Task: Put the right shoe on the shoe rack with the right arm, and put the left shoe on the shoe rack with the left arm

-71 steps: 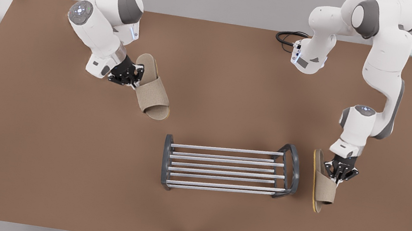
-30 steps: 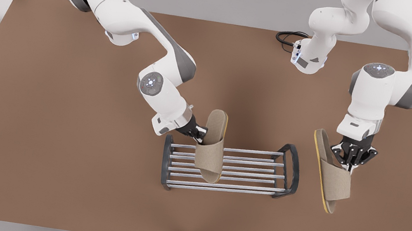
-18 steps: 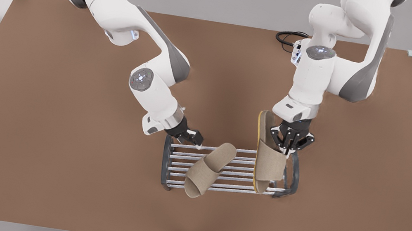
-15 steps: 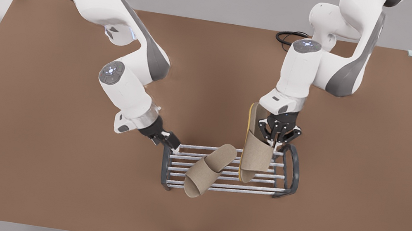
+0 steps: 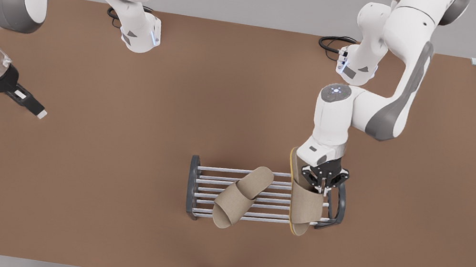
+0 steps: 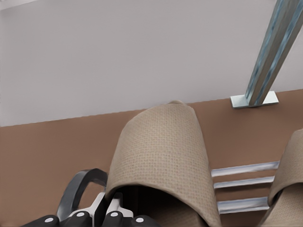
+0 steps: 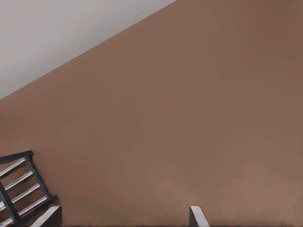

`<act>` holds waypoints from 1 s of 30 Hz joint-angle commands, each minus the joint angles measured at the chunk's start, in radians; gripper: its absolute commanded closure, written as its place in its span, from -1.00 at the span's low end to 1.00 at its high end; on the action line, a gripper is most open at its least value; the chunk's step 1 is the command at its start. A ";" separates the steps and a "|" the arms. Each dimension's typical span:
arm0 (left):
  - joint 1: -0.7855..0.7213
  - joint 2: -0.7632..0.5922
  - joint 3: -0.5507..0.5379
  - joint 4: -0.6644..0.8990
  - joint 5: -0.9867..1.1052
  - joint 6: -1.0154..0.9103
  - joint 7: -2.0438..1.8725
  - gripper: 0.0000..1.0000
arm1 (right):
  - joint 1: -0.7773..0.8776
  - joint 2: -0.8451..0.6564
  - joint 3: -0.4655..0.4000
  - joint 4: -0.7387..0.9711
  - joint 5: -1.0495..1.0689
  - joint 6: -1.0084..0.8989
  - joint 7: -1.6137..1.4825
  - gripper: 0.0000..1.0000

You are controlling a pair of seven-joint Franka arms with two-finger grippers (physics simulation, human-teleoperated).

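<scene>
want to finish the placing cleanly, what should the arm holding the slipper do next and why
Probably open the jaws. The left gripper is shut on the left shoe, which seems to lie across the shoe rack rods beside the right shoe, tipped toward its sole edge. The right gripper waits open, away from the rack.

My left gripper [image 5: 322, 182] is closed and low; my right gripper [image 5: 32, 105] is open, far aside.
</scene>
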 commanded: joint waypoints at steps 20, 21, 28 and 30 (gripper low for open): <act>-0.015 -0.025 -0.013 -0.021 0.127 -0.071 -0.124 -1.00 | -0.002 -0.001 -0.007 0.028 -0.001 -0.112 -0.327 -1.00; -0.014 -0.037 -0.025 0.002 0.080 -0.099 -0.116 -1.00 | -0.002 -0.001 -0.007 0.038 -0.002 -0.114 -0.327 -1.00; 0.014 -0.028 0.217 0.470 -0.575 -0.930 0.634 -1.00 | 0.006 0.019 0.100 0.097 -0.007 -0.045 -0.330 -1.00; 0.077 -0.125 0.228 0.449 -0.575 -1.012 0.813 -1.00 | -0.002 0.005 0.091 0.103 -0.001 -0.170 -0.327 -1.00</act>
